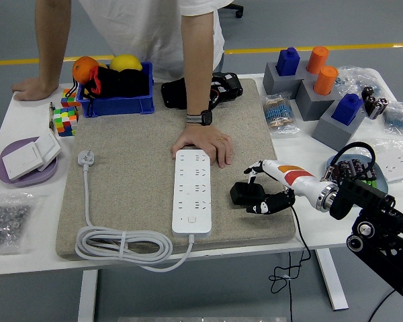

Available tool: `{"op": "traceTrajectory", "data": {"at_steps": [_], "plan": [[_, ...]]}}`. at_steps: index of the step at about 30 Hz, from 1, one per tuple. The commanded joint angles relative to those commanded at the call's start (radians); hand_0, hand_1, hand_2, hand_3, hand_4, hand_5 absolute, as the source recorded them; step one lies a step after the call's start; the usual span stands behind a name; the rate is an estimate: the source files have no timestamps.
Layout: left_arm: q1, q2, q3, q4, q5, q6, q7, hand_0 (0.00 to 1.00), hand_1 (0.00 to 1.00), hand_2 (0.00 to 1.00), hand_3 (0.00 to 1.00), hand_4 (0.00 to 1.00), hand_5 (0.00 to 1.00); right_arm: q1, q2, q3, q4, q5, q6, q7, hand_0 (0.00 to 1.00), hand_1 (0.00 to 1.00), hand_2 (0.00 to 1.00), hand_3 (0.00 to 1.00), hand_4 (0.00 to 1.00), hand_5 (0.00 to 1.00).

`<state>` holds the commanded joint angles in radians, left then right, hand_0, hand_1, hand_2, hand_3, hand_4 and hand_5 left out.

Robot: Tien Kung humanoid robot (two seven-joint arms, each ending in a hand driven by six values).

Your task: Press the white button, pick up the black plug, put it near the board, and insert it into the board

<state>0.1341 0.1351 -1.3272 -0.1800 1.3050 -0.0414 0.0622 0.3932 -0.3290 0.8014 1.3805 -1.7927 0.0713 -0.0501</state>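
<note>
Grey workshop floor with a yellow line runs behind a white counter (pixel 27 258), and most of the counter is covered by a beige felt mat (pixel 131 194) that seems meant to keep the work from sliding.

From the head view, the white power strip (pixel 192 191) lies lengthwise in the mat's middle, its cable coiled near the front edge. A person stands at the far side and rests one hand (pixel 205 144) on the strip's far end, apparently pinning it so it stays put when a plug is pushed in. The black plug (pixel 246 194) sits on the mat just right of the strip. The right robot hand (pixel 269 191) reaches in from the right with fingers curled around the plug, thumb below, but I cannot tell whether it is properly gripped. It is not lifted yet. No left arm shows.
</note>
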Motion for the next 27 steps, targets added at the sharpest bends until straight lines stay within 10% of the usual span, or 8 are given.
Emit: {"op": "traceTrajectory", "data": {"at_steps": [27], "plan": [[-0.005,-0.005,0.018,0.000,-0.012,0.000,-0.006,0.810,0.782,0.735,0.786,0.588,0.529,0.009,0.008,0.007,0.011,0.021,-0.025,0.016,0.744,0.772,0.768,0.458,0.920,0.157]]}}
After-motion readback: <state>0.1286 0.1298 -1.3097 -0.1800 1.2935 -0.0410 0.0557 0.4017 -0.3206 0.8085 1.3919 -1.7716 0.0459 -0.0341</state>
